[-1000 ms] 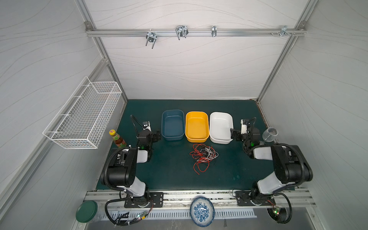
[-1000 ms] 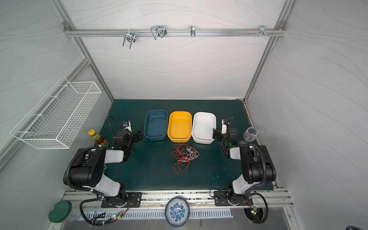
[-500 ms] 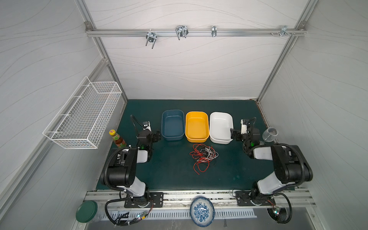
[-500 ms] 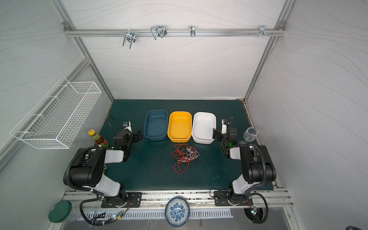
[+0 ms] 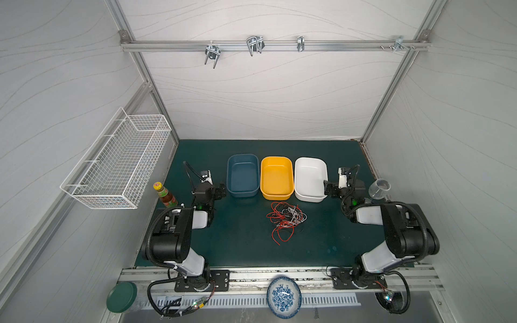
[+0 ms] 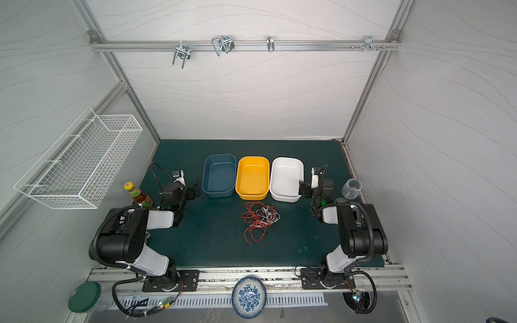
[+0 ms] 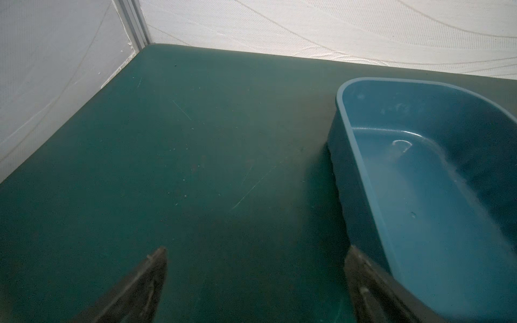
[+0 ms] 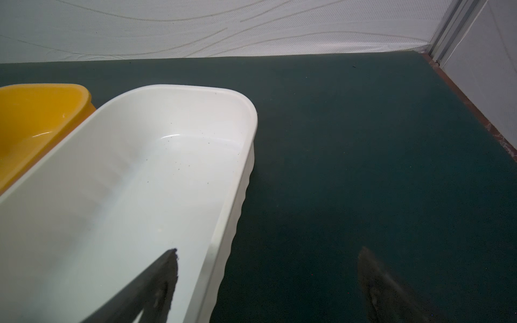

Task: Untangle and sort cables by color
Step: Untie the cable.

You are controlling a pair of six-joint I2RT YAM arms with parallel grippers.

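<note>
- Left gripper [image 7: 257, 251] is released, jaws spread wide and holding nothing, parked just beside the deep rectangular blue plastic tub [image 5: 242, 179].
- Next along the row stands the matching yellow plastic tub [image 5: 277, 177]. Both tubs are empty.
- Tangled thin red, white and black cables [image 5: 285, 219] lie in one knot on the dark green mat [image 5: 246, 237], just in front of the yellow tub and well apart from both grippers.
- At the end of the row, the white plastic tub [image 5: 310, 179] is also empty.
- Right gripper [image 8: 268, 251] is likewise released and empty, with one finger over the white tub's edge.
- Nothing has shifted over the last second; both arms sit idle. My reading is that sorting has not begun, and a reach inward to the knot comes first.
</note>
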